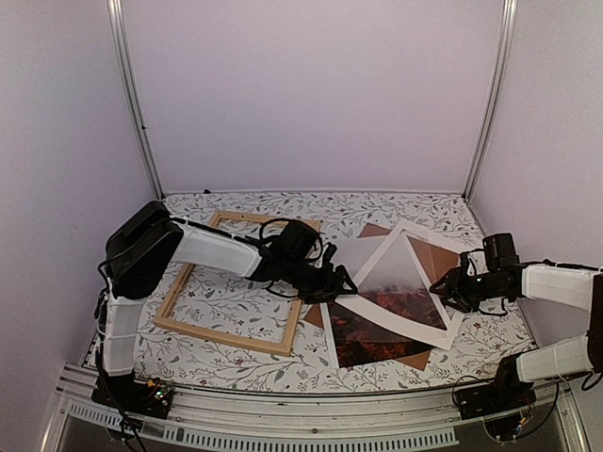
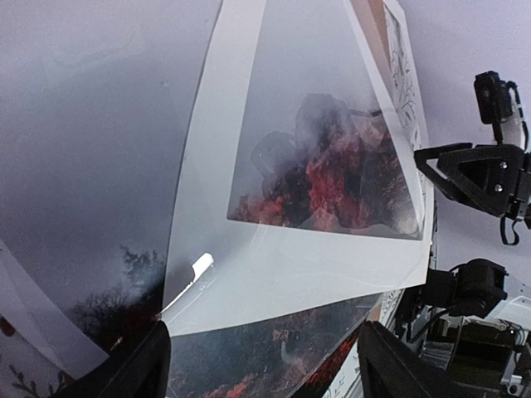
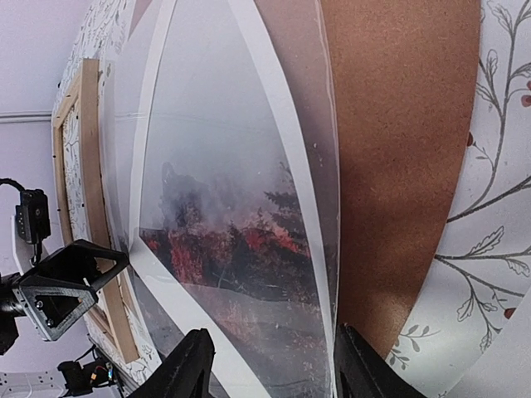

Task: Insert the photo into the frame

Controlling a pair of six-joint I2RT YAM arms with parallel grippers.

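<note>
The left gripper (image 1: pixel 342 282) has its two black fingers (image 2: pixel 137 373) spread wide, and they pinch nothing. Right in front of them lies a pile of flat, thin things. There is one photo (image 1: pixel 370 341), smooth and shiny, dark red and orange on the half near the fingers and misty grey on the far half. On top of it, turned crooked, lies one white card mat (image 1: pixel 391 317) with a window cut in the middle, and more of the red leaves show through. Under both is one plain brown board (image 1: pixel 435 256) with a rough look. The right gripper (image 1: pixel 441 287) is at the far corner of the pile, its two fingers (image 3: pixel 191 369) apart, one on each side of the mat's edge. A clear sheet (image 3: pixel 307 83) may lie on top, but the glare makes that hard to tell. The one frame (image 1: pixel 224 336), four thin strips of pale wood, lies flat behind the left gripper, under its arm.
</note>
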